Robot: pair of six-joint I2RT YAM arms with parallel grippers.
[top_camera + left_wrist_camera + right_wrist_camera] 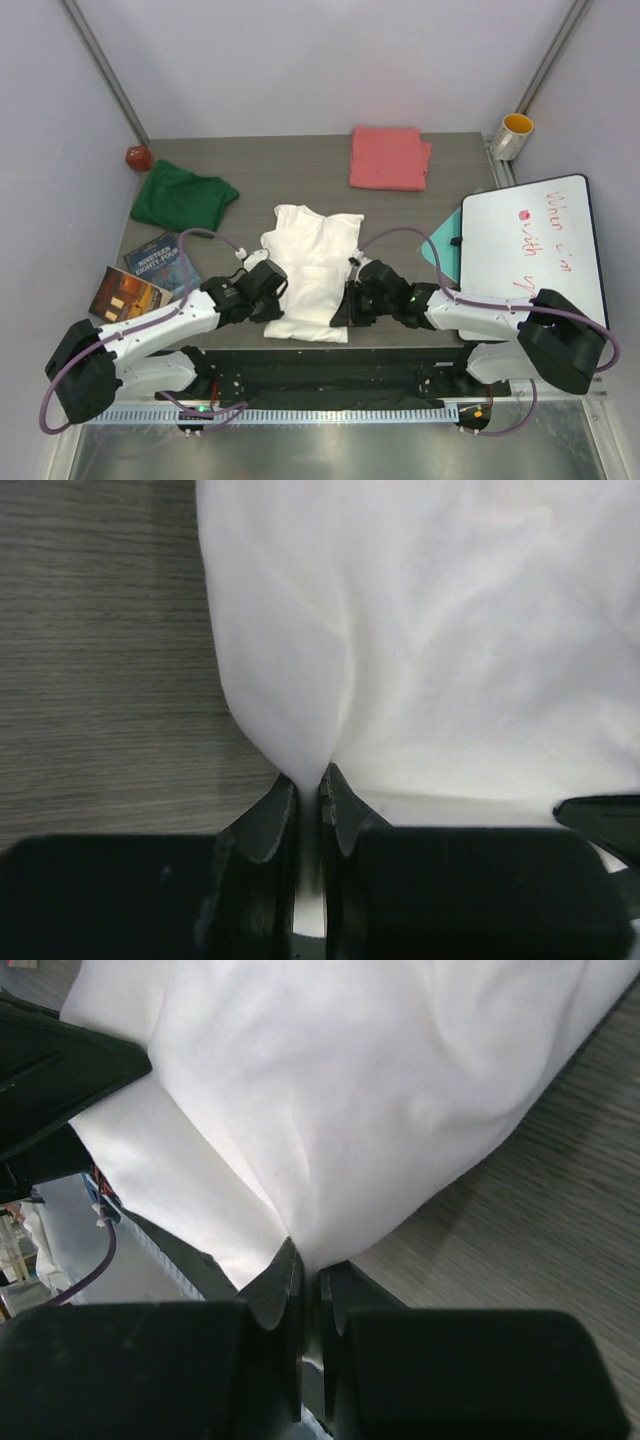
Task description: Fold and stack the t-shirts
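We have the white t-shirt (312, 270) lying lengthwise in the middle of the desk (300, 165), collar end away from us and hem right at the near edge. Both sets of jaws are pressed together on that hem. The left jaws pinch its near left corner, with the cloth drawn into a small peak between the tips in the left wrist view. The right jaws pinch the near right corner in the same way. The dark green t-shirt (180, 197) sits rumpled at the far left, and the coral-pink t-shirt (388, 158) lies folded flat at the far side, right of centre.

We judge that the next move is to carry the hem up and over toward the collar, and this is where things could slip. Each pinch holds only a little cloth at the very tips, so a quick lift could pull a corner free and drop that side. The shirt looks doubled over already. If a pinch holds only the top layer, the lower one would stay on the desk and the fold would open out. Uneven travel of the two arms would skew the hem and leave a crooked crease. In the right wrist view some cloth seems to reach past the desk's edge, and a low drag there could snag it. The books (160, 262) near the left arm are apart from the shirt.
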